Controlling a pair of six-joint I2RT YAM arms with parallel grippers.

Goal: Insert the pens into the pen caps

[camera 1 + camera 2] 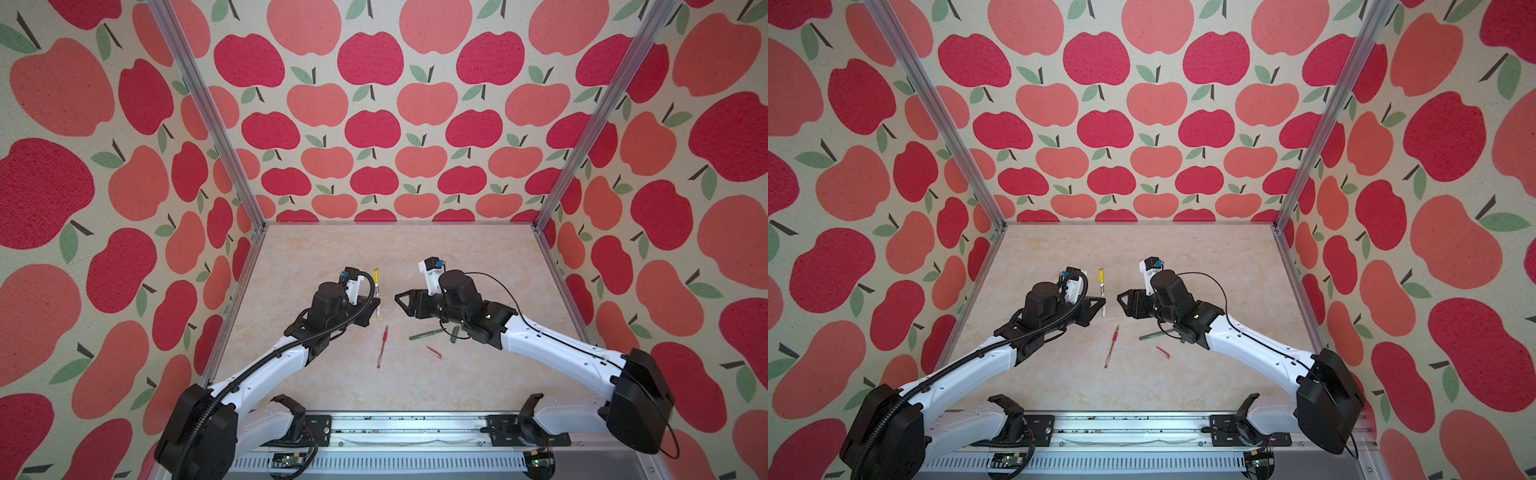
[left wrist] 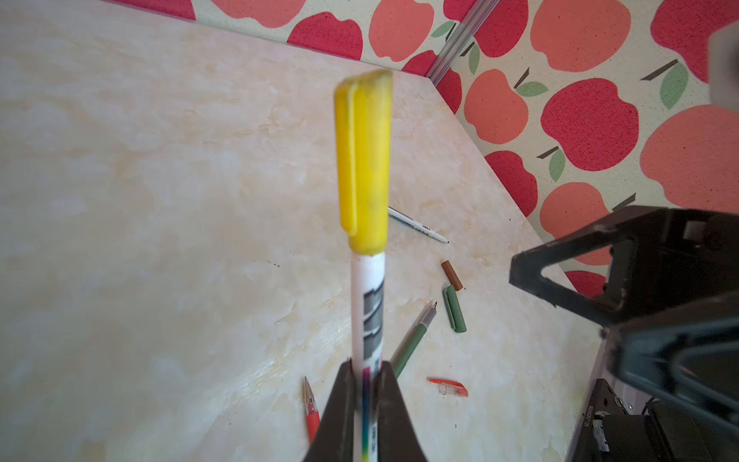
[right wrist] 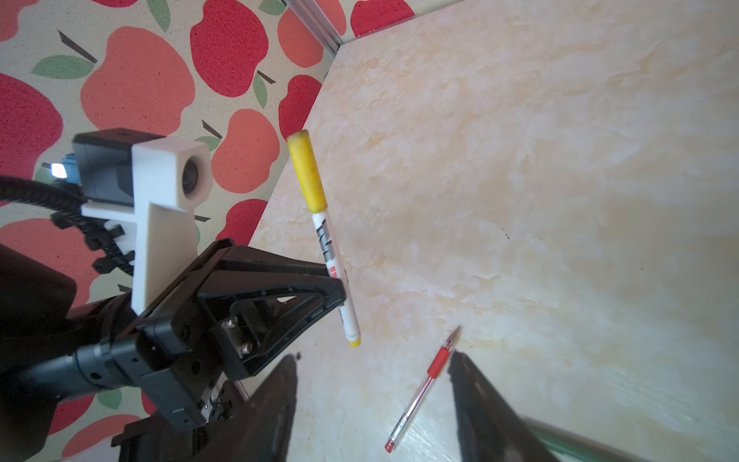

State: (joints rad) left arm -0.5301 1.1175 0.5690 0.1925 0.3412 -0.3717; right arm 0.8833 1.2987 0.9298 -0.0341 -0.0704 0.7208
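Left arm (image 1: 266, 361) and right arm (image 1: 552, 345) angled inward, left fingers (image 2: 340, 412) pinched together, right fingers (image 3: 480, 400) spread wide.

Robot test booth, apple-papered walls (image 1: 374, 124)

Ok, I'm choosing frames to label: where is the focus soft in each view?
Left wrist view: the yellow cap and left gripper are blurred, the green cap behind sharper. Right wrist view: right gripper blurred, the held pen crisp. Both top views: sharp, though the red pen is small.

Apple-patterned walls (image 1: 374, 83) surround a marbled tabletop (image 1: 316, 249).
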